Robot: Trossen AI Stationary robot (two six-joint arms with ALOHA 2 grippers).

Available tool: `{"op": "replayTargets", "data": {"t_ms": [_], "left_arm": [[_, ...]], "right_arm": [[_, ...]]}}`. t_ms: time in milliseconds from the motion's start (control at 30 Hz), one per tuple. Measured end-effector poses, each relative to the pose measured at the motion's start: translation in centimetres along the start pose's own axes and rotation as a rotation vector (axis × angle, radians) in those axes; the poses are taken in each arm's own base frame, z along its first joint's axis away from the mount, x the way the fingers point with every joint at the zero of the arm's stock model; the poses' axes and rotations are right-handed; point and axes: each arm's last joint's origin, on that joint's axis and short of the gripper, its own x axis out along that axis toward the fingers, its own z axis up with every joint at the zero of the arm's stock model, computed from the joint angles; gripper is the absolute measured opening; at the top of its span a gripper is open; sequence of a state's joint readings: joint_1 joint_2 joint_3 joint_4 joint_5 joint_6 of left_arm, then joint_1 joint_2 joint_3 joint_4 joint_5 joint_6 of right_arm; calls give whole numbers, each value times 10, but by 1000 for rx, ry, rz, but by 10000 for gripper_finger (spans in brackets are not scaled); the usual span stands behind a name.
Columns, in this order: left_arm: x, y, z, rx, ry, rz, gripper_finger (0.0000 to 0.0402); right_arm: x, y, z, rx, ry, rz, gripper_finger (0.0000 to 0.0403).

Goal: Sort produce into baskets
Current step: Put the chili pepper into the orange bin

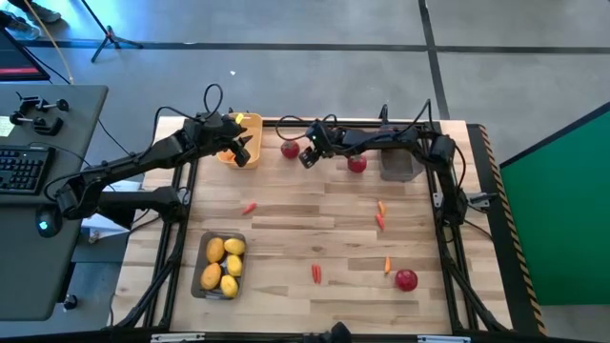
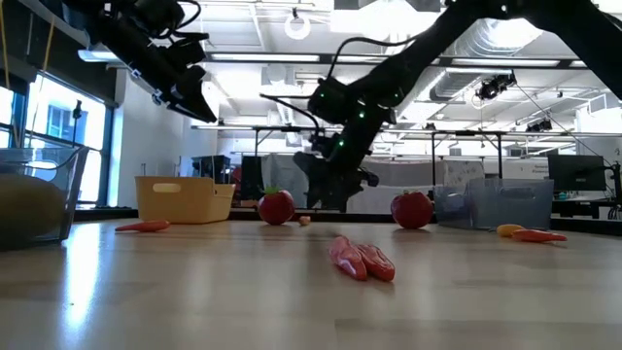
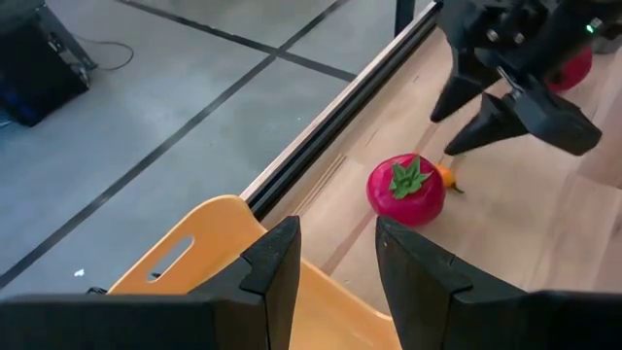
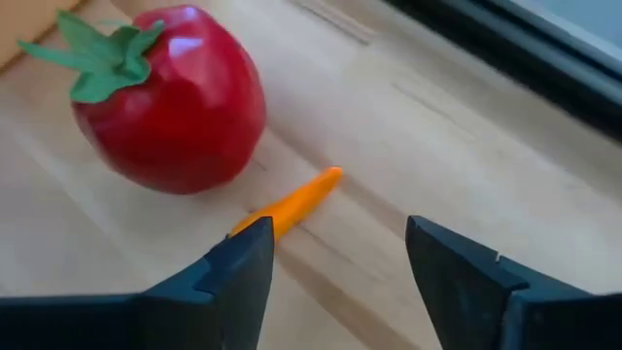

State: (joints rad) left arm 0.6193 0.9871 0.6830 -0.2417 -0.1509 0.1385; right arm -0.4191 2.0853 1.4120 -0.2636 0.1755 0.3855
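Note:
My left gripper (image 1: pixel 240 150) is open and empty above the yellow-orange basket (image 1: pixel 235 141), whose rim shows in the left wrist view (image 3: pixel 185 255). My right gripper (image 1: pixel 307 156) is open, low over the table at the far edge. Its fingers (image 4: pixel 243 255) stand over a small orange carrot piece (image 4: pixel 292 202) lying flat beside a red fruit with a green top (image 4: pixel 170 97). One finger hides the piece's near end. The fruit (image 3: pixel 406 190) and the right gripper (image 3: pixel 505 107) also show in the left wrist view.
A grey tray (image 1: pixel 222 265) with several lemons sits near left. Another grey tray (image 1: pixel 398 164) sits far right, with a red fruit (image 1: pixel 356 164) beside it. A third red fruit (image 1: pixel 406 279) and carrot pieces (image 1: pixel 249 207) (image 1: pixel 379 213) (image 1: pixel 316 274) lie on the wood.

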Motion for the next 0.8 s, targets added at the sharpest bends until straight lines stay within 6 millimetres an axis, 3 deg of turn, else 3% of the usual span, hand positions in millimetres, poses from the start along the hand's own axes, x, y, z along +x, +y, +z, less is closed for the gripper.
{"op": "replayTargets", "data": {"t_ms": [367, 800], "left_arm": [[0, 0, 0, 3, 0, 0, 121], [0, 0, 0, 4, 0, 0, 121]], "right_arm": [[-4, 3, 7, 296, 8, 20, 216], [5, 10, -5, 376, 36, -30, 216]]}}
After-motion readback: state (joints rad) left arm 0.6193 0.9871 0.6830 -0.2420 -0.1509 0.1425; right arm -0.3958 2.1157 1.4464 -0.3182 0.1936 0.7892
